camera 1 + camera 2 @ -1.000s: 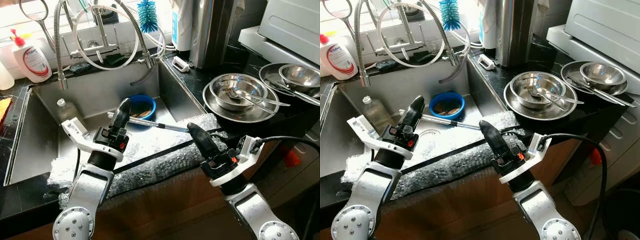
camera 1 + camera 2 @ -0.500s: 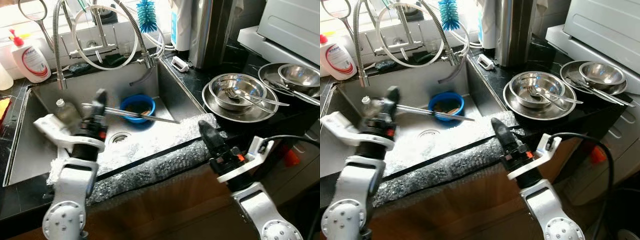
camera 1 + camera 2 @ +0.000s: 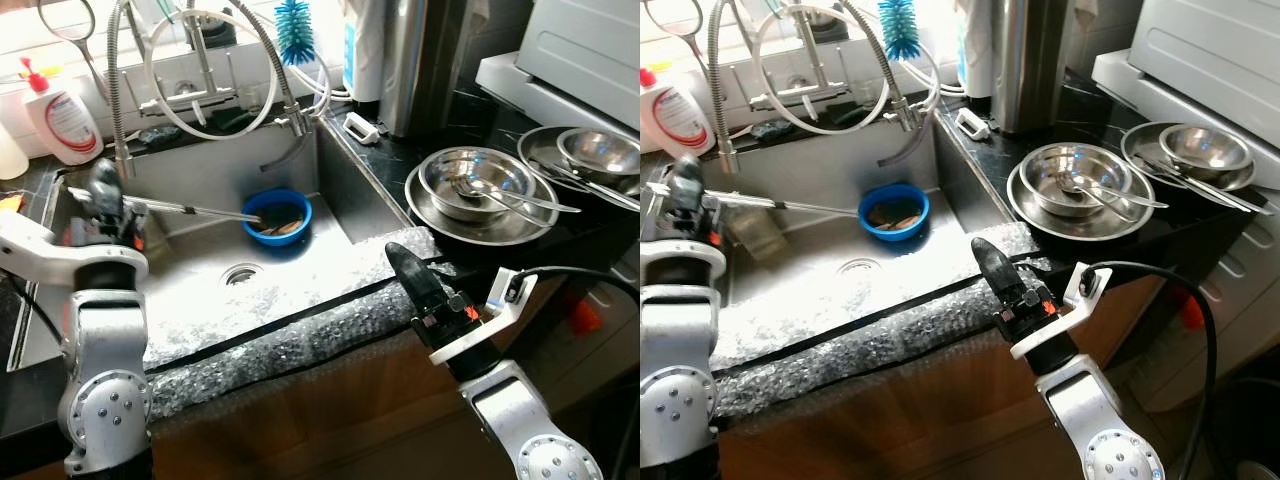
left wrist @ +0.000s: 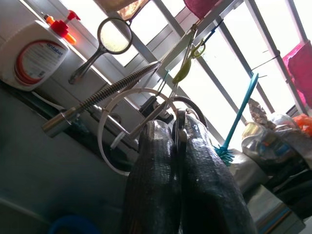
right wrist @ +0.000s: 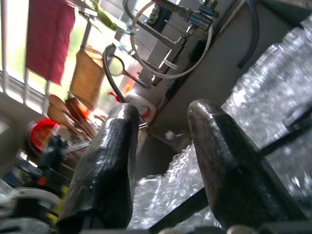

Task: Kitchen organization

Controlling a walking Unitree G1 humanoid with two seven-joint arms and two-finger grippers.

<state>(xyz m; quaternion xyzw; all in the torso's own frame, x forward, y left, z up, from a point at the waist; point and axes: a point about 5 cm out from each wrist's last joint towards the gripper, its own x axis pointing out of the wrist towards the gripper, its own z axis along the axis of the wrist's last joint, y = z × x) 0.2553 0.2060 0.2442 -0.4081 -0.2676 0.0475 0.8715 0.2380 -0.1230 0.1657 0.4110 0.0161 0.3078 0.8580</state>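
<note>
The left gripper [image 3: 103, 185] is raised at the far left of the sink [image 3: 330, 195], its fingers pressed together on a thin metal rod [image 3: 190, 209]. From the gripper the rod runs out level over the basin toward the blue bowl [image 3: 279, 215], its far end at the bowl's rim. A clear plastic bottle [image 3: 755, 232] lies in the basin just below this gripper. The right gripper [image 3: 403, 273] hovers over the bubble wrap [image 3: 300, 335] draped on the sink's front edge, fingers [image 5: 105, 161] parted and holding nothing. To its right, on the black counter [image 3: 470, 110], stand stacked steel bowls [image 3: 478, 185] with spoons.
</note>
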